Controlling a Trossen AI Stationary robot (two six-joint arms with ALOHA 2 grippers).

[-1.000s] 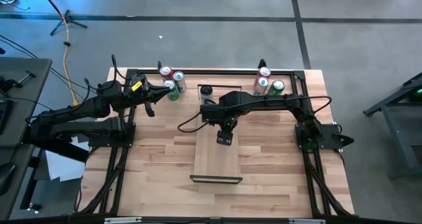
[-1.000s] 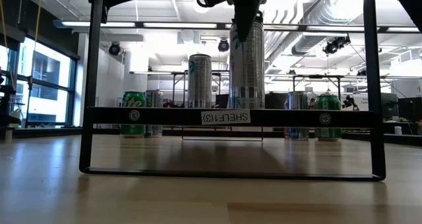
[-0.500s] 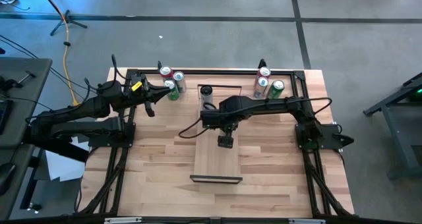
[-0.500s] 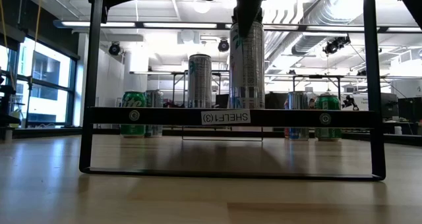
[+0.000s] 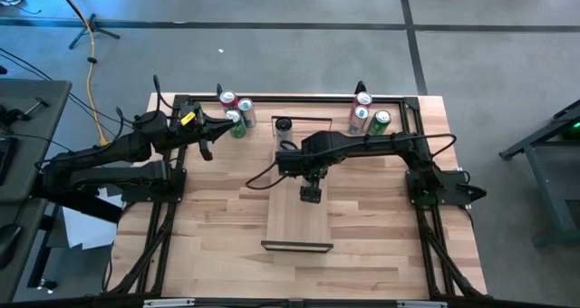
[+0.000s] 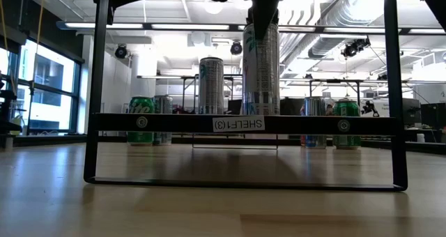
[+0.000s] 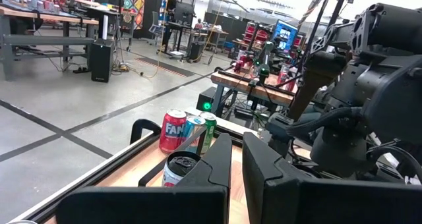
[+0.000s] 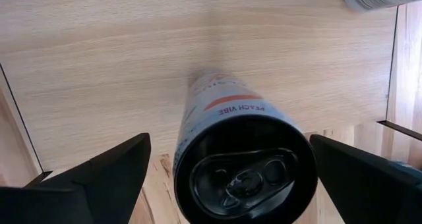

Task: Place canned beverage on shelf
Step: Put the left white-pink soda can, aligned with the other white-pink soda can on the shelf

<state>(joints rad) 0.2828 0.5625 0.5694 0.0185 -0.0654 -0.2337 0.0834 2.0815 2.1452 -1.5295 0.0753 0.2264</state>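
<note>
Two tall cans are standing on the shelf (image 5: 296, 213), the long pale board sitting on the table (image 5: 217, 217) midway between its left and right edges. One tall can (image 6: 211, 86) is resting at the shelf's far short end, beside its left long edge. The other, the canned beverage (image 8: 232, 132), is standing upright on the board nearer its middle, directly beneath the right gripper (image 5: 310, 193).

The right gripper is hanging over the can top with its fingers (image 8: 99, 178) spread wide to either side, neither one touching the can wall. In the right wrist view the can is standing on its own base on the wood, with a clear gap at the left side only. The step in hand, by this evidence, is the release: the can is placed and the grip is off.

The left gripper (image 7: 236, 174) is waiting near the far left corner of the table, fingers pressed together and holding nothing, just beside a cluster of short cans (image 5: 237, 114). A second cluster (image 5: 367, 114) is standing near the far right corner.

The next move is calling for a straight vertical lift of the right gripper, keeping both fingers off the can wall until they are clearing its rim, since a tall, narrow can is likely to tip under a sideways brush.
</note>
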